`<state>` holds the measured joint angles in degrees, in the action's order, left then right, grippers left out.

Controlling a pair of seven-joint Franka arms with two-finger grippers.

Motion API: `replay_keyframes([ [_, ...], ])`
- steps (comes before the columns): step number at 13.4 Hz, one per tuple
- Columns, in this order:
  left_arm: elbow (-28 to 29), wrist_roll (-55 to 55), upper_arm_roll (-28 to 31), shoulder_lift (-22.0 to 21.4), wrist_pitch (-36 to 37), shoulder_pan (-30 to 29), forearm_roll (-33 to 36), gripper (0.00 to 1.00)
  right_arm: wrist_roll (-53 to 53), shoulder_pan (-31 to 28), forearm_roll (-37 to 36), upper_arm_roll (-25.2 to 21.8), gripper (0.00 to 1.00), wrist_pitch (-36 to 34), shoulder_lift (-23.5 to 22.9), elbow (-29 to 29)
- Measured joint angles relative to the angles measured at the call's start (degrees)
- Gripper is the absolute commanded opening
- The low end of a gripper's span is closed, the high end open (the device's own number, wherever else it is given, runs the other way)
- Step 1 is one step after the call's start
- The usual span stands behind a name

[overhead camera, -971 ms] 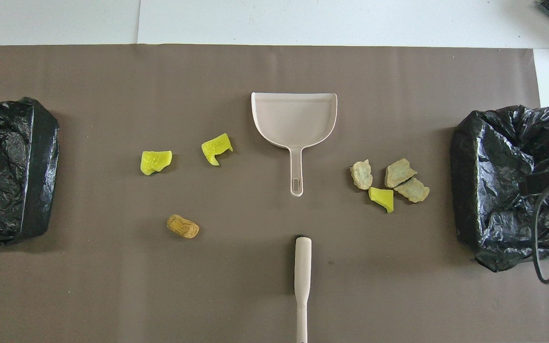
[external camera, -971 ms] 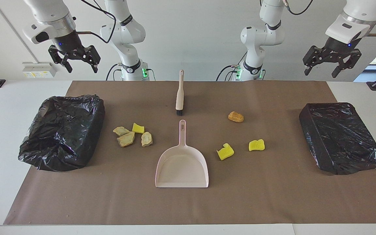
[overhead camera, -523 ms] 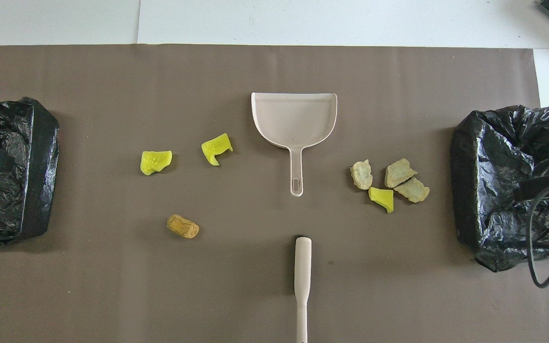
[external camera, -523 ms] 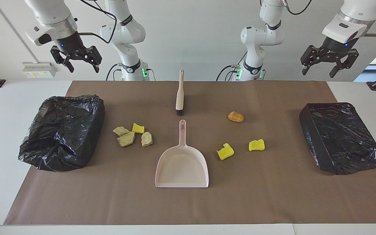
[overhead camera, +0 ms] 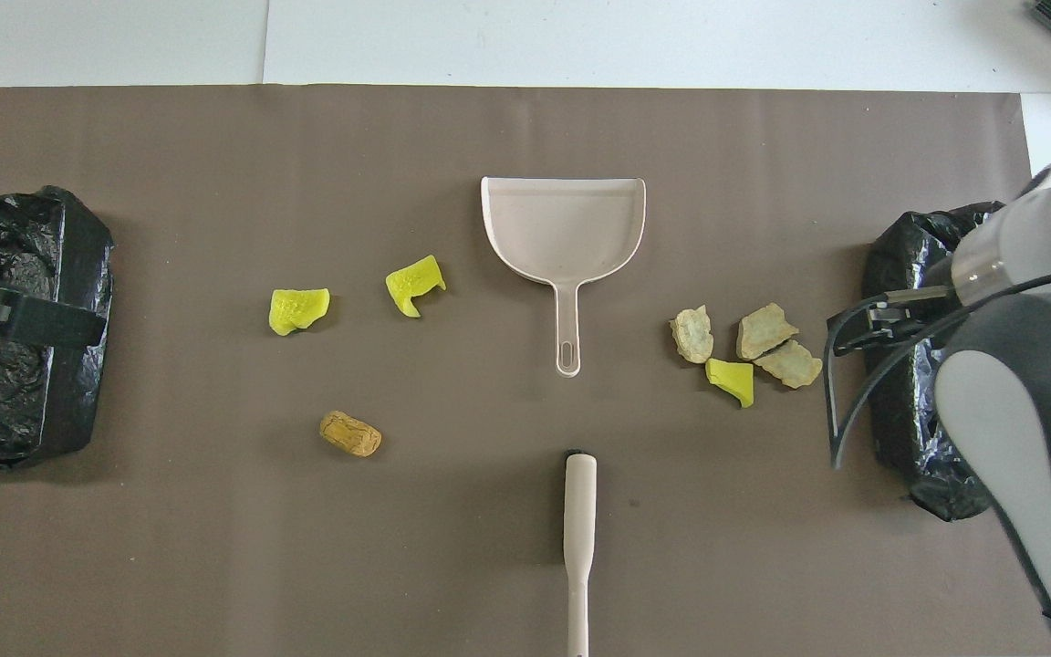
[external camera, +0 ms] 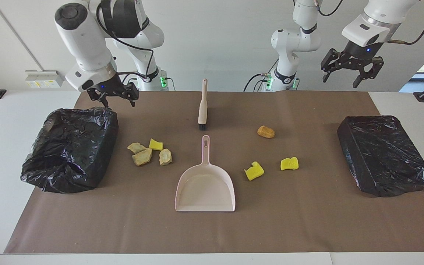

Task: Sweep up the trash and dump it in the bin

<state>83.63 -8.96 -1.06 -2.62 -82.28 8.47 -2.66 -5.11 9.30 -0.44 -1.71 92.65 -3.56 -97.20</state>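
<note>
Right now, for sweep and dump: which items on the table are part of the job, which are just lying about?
Job:
- trash: four lumps clustered, three scattered
- brush
- dustpan
- bin bags
- right pincer, left pincer, both open, holding nothing

Lying about:
- brown mat, just the surface

Bright, even light; soft shadows, sharp focus throughout.

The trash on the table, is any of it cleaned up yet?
Not yet. All seven trash pieces lie on the brown mat, none in either black bin. The dustpan is empty, and the brush lies untouched. Both grippers hold nothing: the right gripper is raised near the bin on its side, the left gripper is high up. Sweeping and dumping remain.
</note>
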Motion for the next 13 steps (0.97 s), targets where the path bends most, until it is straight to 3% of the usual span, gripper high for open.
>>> replay_keyframes([
  [3,4.10,0.85,-0.10,-2.50,-1.04,4.07,-0.39,1.00,-5.09,4.32,0.72,0.22,1.00,8.20,-7.63,1.22],
  [6,9.30,4.24,-0.31,-4.86,-2.19,10.44,-0.48,1.00,-8.47,6.88,4.80,0.29,1.00,13.48,-11.73,1.88],
  [9,19.06,11.09,-0.40,-9.12,-6.80,17.95,-0.63,1.00,-16.03,11.35,6.30,0.36,1.00,16.44,-14.97,1.99],
  [13,32.55,23.33,-0.49,-11.26,-18.31,28.97,-0.71,1.00,-17.08,11.41,12.72,0.48,1.00,16.61,-18.98,4.44],
])
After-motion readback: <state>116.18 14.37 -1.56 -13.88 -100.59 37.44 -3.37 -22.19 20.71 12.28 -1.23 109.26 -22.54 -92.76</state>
